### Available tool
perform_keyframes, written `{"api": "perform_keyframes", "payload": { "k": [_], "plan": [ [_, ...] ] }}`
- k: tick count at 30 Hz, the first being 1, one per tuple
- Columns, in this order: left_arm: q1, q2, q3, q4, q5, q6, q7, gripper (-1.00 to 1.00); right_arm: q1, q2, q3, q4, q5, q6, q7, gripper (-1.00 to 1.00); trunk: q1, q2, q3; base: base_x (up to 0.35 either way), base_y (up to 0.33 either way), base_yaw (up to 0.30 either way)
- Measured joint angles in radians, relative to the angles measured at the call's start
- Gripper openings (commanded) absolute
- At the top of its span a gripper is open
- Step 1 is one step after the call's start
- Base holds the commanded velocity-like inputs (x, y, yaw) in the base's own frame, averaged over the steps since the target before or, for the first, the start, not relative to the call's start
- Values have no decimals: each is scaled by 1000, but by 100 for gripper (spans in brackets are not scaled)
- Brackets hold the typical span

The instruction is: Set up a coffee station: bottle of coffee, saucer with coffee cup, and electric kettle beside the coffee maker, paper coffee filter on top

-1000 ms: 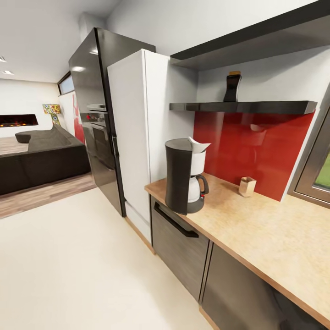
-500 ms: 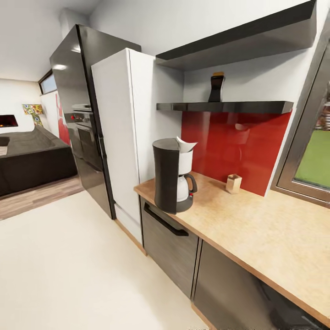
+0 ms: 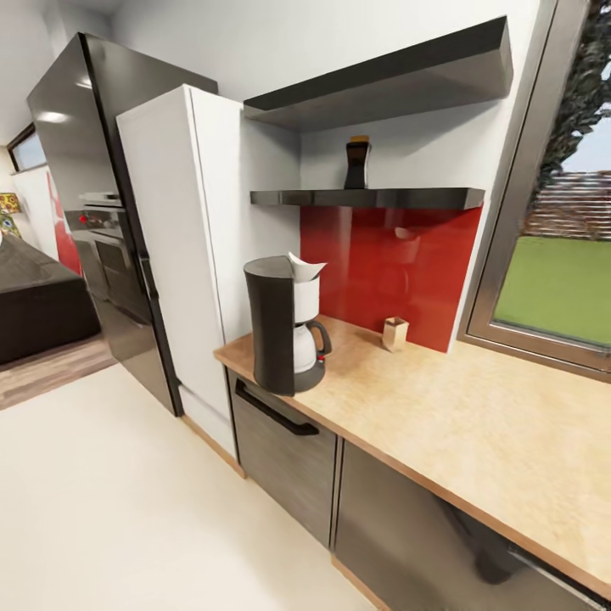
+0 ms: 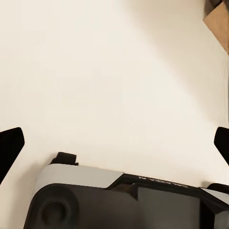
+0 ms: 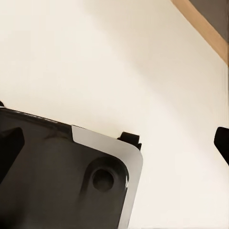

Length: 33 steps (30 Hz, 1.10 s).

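The coffee maker (image 3: pixel 284 331) stands upright at the left end of the countertop (image 3: pixel 475 424). The paper coffee filter (image 3: pixel 305 266) sits in the top of its white basket. The bottle of coffee (image 3: pixel 357 164) stands on the black kitchen shelf (image 3: pixel 365 198) above the red backsplash. The saucer, coffee cup and electric kettle are out of view. My left gripper (image 4: pixel 116 145) and right gripper (image 5: pixel 116 145) hang open over the cream floor, fingers wide apart, holding nothing.
A small wooden box (image 3: pixel 395 333) sits on the counter by the backsplash. A white fridge (image 3: pixel 178 255) and a black oven column (image 3: pixel 93 212) stand left of the counter. Dark cabinets (image 3: pixel 284 454) run below it and a window (image 3: pixel 556 280) is at the right.
The camera has swung to the right, so the counter, coffee maker and shelf sit further left in the picture and more window shows. Nothing on the counter or shelf has moved.
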State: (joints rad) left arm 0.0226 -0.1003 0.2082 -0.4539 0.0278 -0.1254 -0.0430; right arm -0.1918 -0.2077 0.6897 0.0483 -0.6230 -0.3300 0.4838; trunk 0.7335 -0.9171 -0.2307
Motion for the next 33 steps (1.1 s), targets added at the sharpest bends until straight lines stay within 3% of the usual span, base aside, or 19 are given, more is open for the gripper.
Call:
{"api": "perform_keyframes", "payload": {
  "k": [13,27,33],
  "plan": [
    [0,0,0,0,0,0,0,100,0,0,0,0,0,0,0,100,0,0,0,3,14,-205],
    [0,1,0,0,0,0,0,100,0,-2,0,0,2,1,-2,100,0,0,0,84,267,-13],
    [0,0,0,0,0,0,0,100,0,-2,0,0,2,0,0,100,0,0,0,24,85,-151]
  ]
}}
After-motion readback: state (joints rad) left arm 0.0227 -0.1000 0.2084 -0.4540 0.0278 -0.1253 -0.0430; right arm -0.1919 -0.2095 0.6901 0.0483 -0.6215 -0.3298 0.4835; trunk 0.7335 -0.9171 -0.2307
